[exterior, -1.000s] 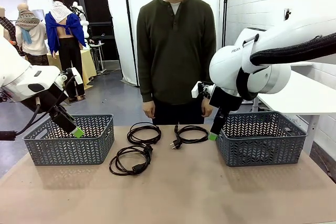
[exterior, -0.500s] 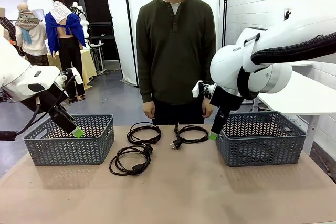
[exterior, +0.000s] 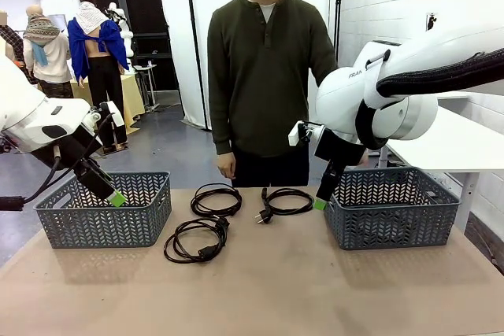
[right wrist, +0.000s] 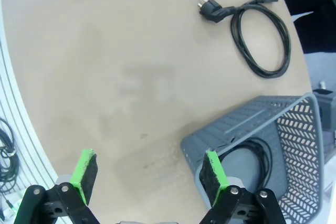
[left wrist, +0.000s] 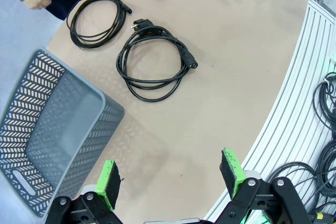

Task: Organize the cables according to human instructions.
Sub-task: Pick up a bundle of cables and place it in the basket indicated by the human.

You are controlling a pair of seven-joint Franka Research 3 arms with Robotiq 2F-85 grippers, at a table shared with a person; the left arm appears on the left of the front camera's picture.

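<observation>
Left gripper [left wrist: 169, 177] and right gripper [right wrist: 148, 174] hang apart, empty, beside their baskets [exterior: 102, 226]; three cables [exterior: 209, 252] lie loose toward the counter's [exterior: 260, 289] far edge, likely awaiting instruction.

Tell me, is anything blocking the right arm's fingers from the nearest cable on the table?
Nothing visible does. The right arm's fingers hang open beside the right basket; only bare table lies between them and that cable.

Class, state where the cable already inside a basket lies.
In the right wrist view, that cable lies coiled inside the right basket, close to the right gripper.
</observation>
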